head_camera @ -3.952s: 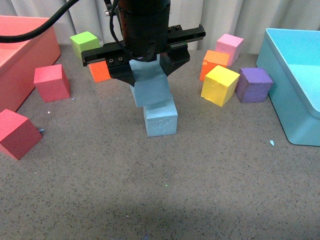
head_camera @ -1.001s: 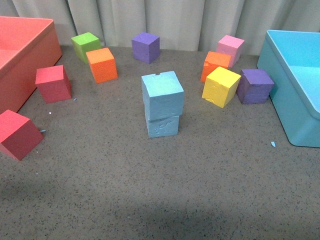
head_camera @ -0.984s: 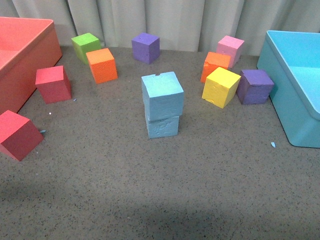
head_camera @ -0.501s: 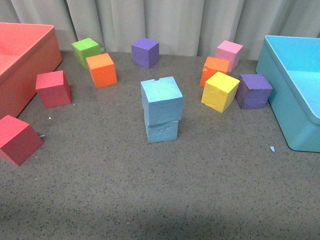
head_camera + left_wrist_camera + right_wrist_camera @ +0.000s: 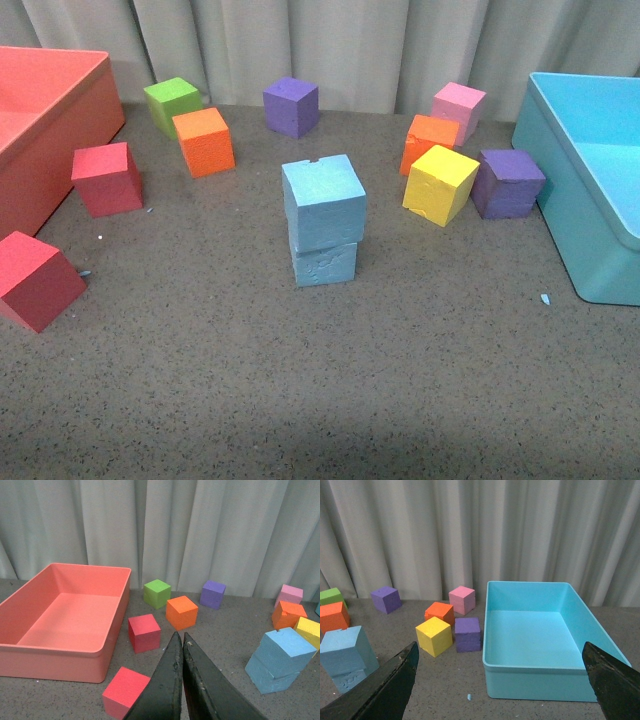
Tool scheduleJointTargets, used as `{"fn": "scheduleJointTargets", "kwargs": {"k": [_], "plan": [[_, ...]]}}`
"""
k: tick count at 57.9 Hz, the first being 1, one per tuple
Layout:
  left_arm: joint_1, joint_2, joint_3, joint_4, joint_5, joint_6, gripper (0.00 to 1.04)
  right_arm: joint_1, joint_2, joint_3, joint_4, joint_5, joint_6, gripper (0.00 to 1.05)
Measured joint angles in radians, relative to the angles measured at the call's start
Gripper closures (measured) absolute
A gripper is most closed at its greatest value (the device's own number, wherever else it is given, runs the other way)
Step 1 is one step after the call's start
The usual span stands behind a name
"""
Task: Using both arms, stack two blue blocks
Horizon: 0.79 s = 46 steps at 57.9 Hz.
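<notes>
Two light blue blocks stand stacked in the middle of the grey table. The upper blue block [image 5: 323, 200] sits on the lower blue block [image 5: 325, 264], turned a little and overhanging it. The stack also shows in the left wrist view [image 5: 282, 659] and in the right wrist view [image 5: 347, 655]. Neither arm shows in the front view. My left gripper [image 5: 181, 639] is shut and empty, raised well away from the stack. My right gripper [image 5: 500, 655] is wide open and empty, raised over the table facing the turquoise bin.
A red bin [image 5: 40, 130] stands at the left, a turquoise bin [image 5: 590, 180] at the right. Round the stack lie two red cubes [image 5: 105, 178], green [image 5: 172, 103], orange [image 5: 204, 141], purple [image 5: 291, 106], another orange [image 5: 428, 138], pink [image 5: 458, 107], yellow [image 5: 439, 184] and another purple cube [image 5: 508, 183].
Four seconds ago a gripper held the upper blue block over the lower one. It has let go and left the front view; the stack stands alone. The view has shifted slightly.
</notes>
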<state>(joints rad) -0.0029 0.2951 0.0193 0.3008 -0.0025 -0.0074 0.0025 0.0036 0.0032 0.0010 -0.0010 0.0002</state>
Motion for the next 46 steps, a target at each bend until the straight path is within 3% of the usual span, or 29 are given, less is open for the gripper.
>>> {"fn": "scheduleJointTargets", "kwargs": {"k": [25, 32, 41, 46], "plan": [[0.0, -0.123, 0.0, -0.125, 0.0, 0.0, 1.01, 0.0, 0.0, 0.0, 0.0, 0.0, 0.0, 0.09], [0.0, -0.267, 0.0, -0.29, 0.001, 0.0, 1.01, 0.0, 0.0, 0.0, 0.0, 0.0, 0.0, 0.09], [0.0, -0.29, 0.0, -0.299, 0.0, 0.0, 1.01, 0.0, 0.0, 0.0, 0.0, 0.0, 0.0, 0.09], [0.0, -0.29, 0.0, -0.299, 0.0, 0.0, 0.86, 0.0, 0.0, 0.0, 0.0, 0.0, 0.0, 0.09]]}}
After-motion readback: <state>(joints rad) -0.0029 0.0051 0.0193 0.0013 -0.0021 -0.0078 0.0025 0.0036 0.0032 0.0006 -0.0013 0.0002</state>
